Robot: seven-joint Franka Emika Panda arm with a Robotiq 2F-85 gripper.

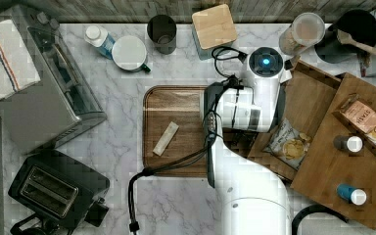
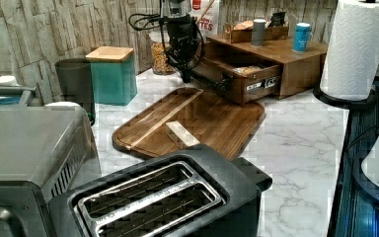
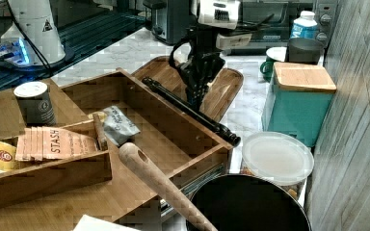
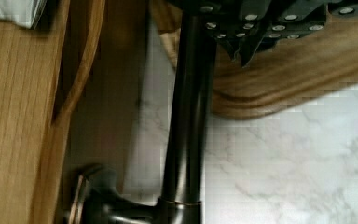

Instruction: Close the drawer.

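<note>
The drawer (image 3: 173, 130) is seen pulled out from its cabinet (image 2: 296, 64). Stiff and sliding, it is best pushed at the handle (image 3: 188, 109), beside which the gripper (image 3: 198, 96) hangs; its finger spacing cannot be told.

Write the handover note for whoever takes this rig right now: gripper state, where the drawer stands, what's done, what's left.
Gripper: at the drawer's dark bar handle, on the cutting board side; whether its fingers are open or shut cannot be told.
Drawer: pulled well out of the wooden cabinet, with a snack bag lying inside.
Done: arm brought to the drawer front.
Left: the whole close. Likely push the front straight toward the cabinet until flush; the bag looks low enough to pass under the top, but watch it.
</note>
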